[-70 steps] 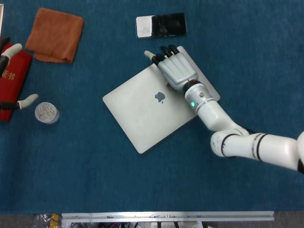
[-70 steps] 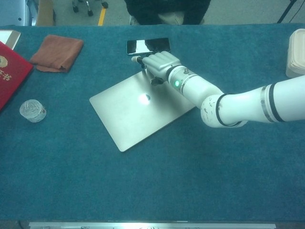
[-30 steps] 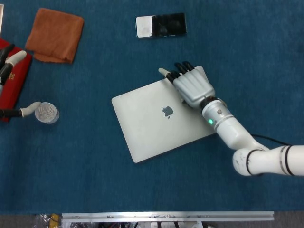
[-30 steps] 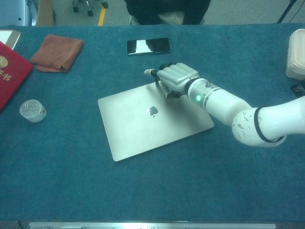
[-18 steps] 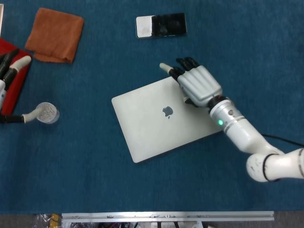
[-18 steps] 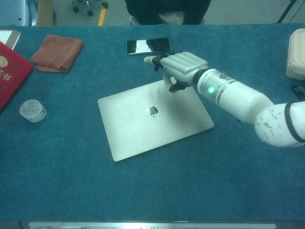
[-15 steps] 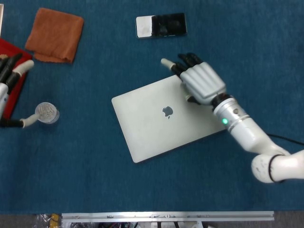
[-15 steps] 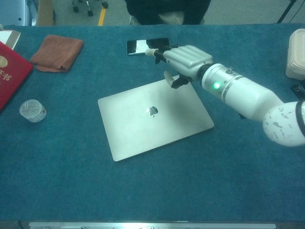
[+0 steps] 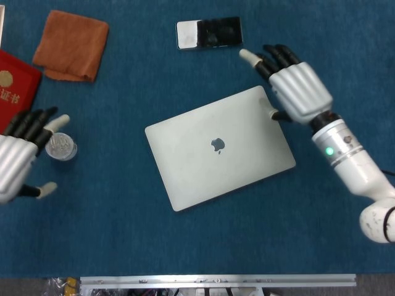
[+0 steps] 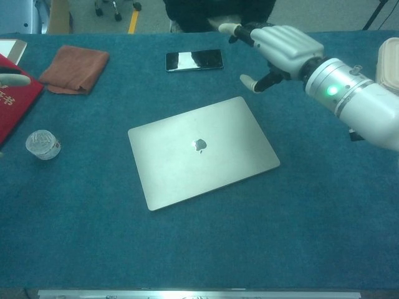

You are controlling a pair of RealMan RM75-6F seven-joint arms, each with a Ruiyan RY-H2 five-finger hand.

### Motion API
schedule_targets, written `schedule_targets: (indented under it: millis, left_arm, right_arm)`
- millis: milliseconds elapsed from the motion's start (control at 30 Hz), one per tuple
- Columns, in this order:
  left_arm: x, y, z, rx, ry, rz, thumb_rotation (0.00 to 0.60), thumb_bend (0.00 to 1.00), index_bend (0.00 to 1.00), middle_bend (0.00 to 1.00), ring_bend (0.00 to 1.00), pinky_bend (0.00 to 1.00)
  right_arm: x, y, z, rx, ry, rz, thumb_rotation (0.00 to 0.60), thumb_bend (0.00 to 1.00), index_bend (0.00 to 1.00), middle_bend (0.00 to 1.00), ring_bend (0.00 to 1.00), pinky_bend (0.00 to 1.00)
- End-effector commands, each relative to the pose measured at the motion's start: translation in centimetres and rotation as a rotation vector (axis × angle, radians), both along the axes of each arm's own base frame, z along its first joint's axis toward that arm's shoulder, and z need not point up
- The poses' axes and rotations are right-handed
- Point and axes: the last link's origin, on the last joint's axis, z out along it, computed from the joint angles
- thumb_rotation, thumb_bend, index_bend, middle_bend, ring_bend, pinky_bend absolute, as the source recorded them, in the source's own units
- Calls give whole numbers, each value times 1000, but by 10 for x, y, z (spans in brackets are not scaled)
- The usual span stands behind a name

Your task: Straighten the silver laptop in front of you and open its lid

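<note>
Two robot hands hang over a wide table covered in dark blue-green cloth (image 9: 185, 246), neither holding anything. Near the middle of that cloth lies the silver laptop (image 9: 220, 147), lid closed and logo up, its edges skewed against the table's front edge. The right hand (image 9: 295, 86) is raised off the laptop's far right corner with fingers spread, touching nothing. The left hand (image 9: 18, 159) floats near the left edge, fingers apart and empty, just beside a small clear container (image 9: 61, 146). A red booklet (image 9: 13, 85) and a folded rust-brown cloth (image 9: 71, 44) lie far left, and a phone (image 9: 208, 32) lies beyond the laptop. Past the table's far edge, the chest view shows grey floor with a yellow line (image 10: 133, 20).
</note>
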Motion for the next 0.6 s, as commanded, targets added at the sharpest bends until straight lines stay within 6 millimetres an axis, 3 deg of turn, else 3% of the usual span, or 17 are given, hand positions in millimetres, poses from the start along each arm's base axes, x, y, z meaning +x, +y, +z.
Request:
schedule_targets:
  millis: [33,267,467,600]
  left_arm:
    - [11,-8,-19,-46,5,-24,534,138,0,0,0,0]
    - [33,-18,-48,-112,-17,-51,507,138,0,0,0,0]
    - [46,-24,-69,-167,-35,-68,593,138,0,0,0,0]
    - [52,-26,-84,-207,-40,-75,597,138,0,0,0,0]
  right_arm:
    - [-4,-3,10,-24,-11,-5,584,386,0,156,0,76]
    - [-9,-10,20,-51,-12,-14,584,384,0,154,0,76]
    - [-14,-11,26,-64,-19,-21,584,383,0,149,0,76]
    - [-17,-12,30,-75,-19,-27,584,383,0,148,0,76]
